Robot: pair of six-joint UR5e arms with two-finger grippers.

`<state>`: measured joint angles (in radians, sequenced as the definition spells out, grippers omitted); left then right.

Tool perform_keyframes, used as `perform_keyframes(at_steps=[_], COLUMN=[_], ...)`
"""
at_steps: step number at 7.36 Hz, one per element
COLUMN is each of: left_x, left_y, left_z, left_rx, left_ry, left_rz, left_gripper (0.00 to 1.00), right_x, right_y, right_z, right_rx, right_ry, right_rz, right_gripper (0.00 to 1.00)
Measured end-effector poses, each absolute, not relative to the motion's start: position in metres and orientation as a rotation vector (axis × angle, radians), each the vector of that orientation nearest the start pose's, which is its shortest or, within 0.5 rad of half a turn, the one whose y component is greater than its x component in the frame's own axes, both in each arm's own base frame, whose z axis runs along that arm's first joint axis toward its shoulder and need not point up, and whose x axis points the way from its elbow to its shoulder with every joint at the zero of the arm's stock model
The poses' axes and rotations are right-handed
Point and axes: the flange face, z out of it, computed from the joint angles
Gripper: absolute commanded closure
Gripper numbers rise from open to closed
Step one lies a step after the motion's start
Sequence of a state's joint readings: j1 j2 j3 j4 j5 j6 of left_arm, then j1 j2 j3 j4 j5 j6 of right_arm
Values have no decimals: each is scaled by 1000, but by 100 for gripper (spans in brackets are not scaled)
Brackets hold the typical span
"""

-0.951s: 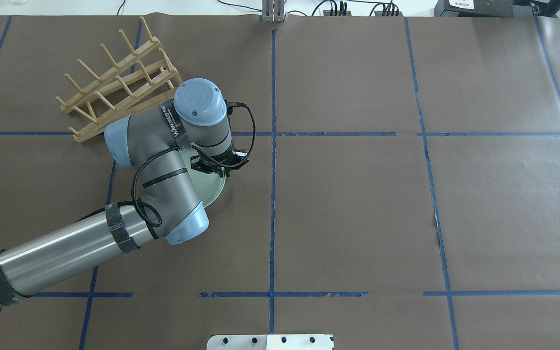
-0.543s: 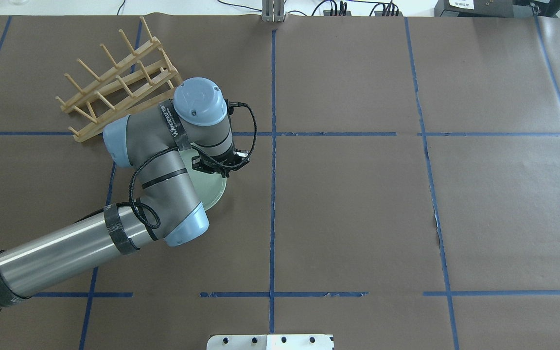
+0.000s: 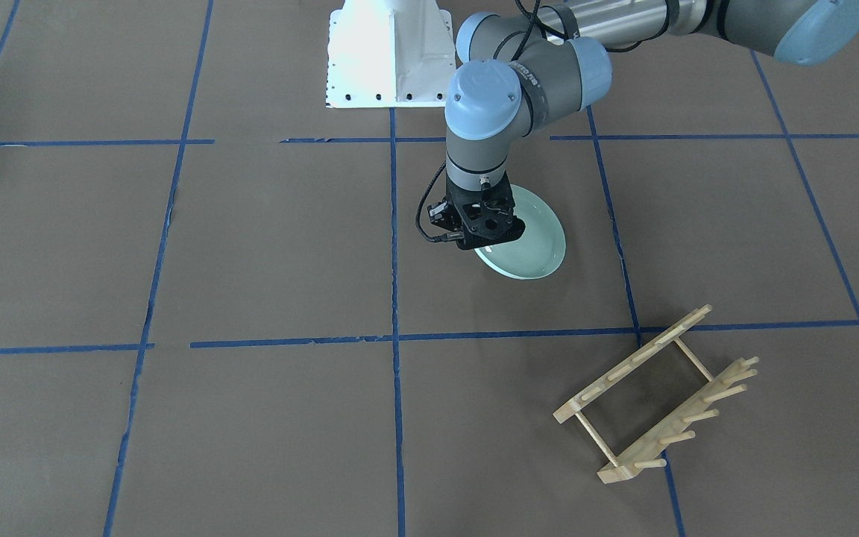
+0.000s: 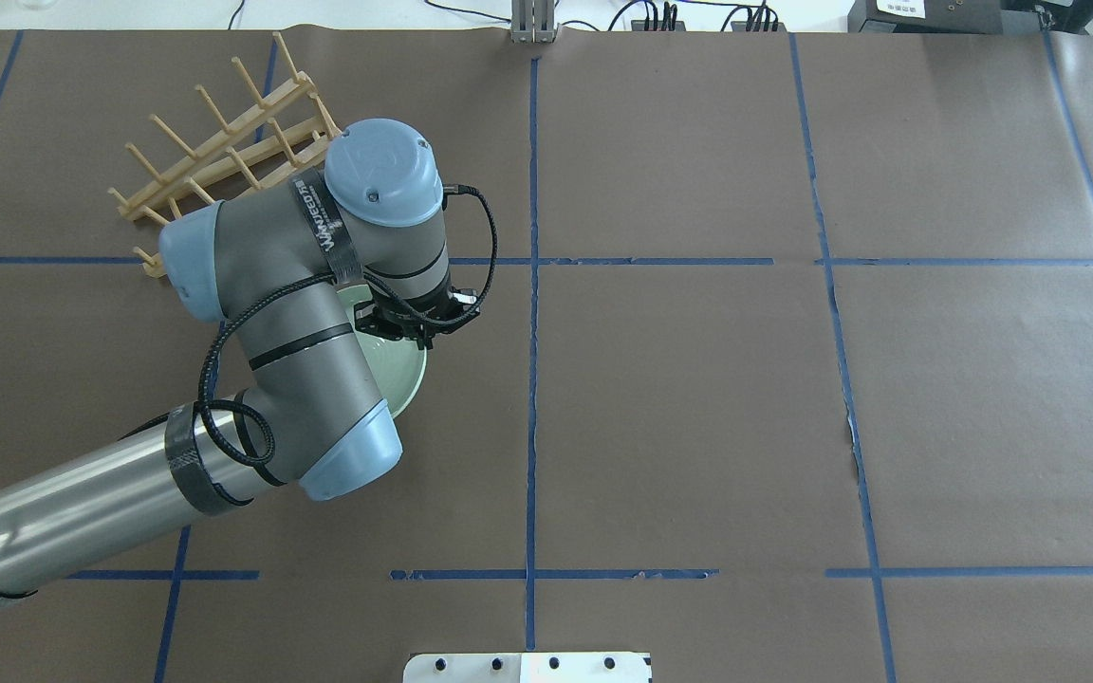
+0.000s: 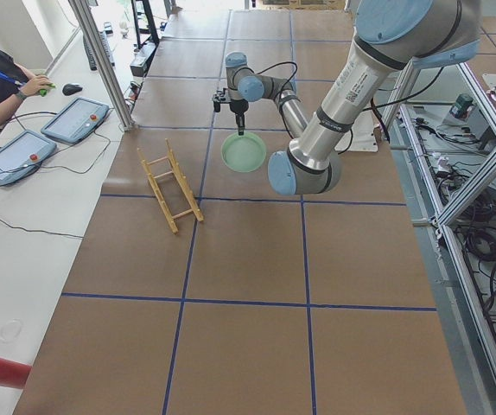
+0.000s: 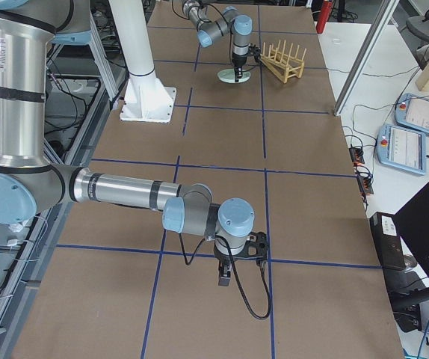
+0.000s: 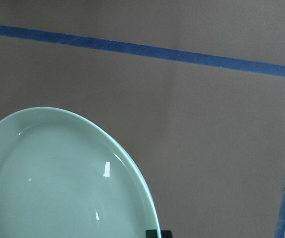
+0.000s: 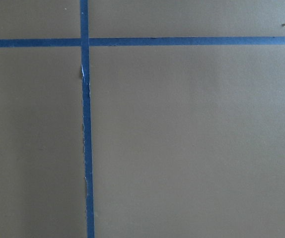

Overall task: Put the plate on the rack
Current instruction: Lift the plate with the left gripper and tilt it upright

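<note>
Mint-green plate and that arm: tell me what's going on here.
The left gripper is shut on the rim of the mint-green plate. The plate hangs tilted from it and looks to be lifted off the paper-covered table. The wooden dish rack stands empty a short way off, not touching the plate, so the placing is not yet done. The right gripper hangs over the table far from both.

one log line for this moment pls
left gripper shut on plate rim | plate tilted, not on rack | rack empty | right gripper far off, state unclear
</note>
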<state>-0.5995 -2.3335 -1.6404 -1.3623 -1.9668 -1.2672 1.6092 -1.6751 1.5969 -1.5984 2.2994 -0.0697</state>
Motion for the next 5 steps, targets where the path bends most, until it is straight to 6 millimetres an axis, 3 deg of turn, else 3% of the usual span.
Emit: perform_keyframes(at_steps=[3,5], left_x=[441,357], left_y=[-481,-504], left_z=[164,135], left_rx=[-53,27], left_ry=[698,764], left_rz=[-237,-330], left_gripper=[100,100], right_x=[84,84], right_y=[-435,-435], right_z=[700,700], right_rx=[-62,-62], right_ry=[-732,-732], right_rz=[9,9], right_gripper=[0,0])
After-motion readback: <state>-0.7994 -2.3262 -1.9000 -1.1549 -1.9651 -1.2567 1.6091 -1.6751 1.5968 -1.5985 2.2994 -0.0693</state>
